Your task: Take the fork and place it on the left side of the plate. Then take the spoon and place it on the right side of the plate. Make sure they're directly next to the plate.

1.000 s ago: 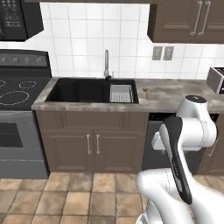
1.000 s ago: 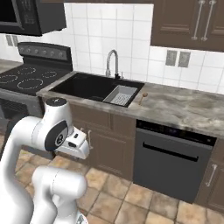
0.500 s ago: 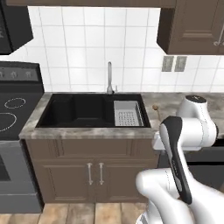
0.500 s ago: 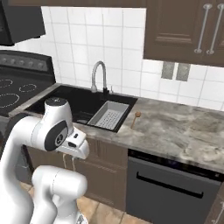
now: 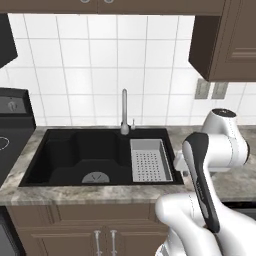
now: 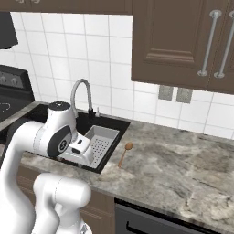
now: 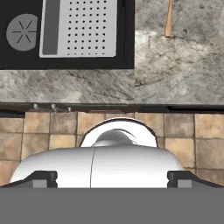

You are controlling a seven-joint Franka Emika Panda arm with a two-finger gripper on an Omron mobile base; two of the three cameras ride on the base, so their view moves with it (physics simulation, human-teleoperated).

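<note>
Beside sink [image 6: 112,125], spoon [image 6: 124,153] on counter [image 6: 183,169]

We see the grey marbled counter [image 6: 183,160] with the spoon [image 6: 124,154] lying just right of the sink [image 6: 109,125].

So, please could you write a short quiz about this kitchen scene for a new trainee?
1. True or false: the spoon lies on the counter.
2. The strainer tray sits in which part of the sink? A) left end B) right end C) outside it
3. Fill in: the gripper's jaws are ____.

Key: 1 true; 2 B; 3 open.
</note>
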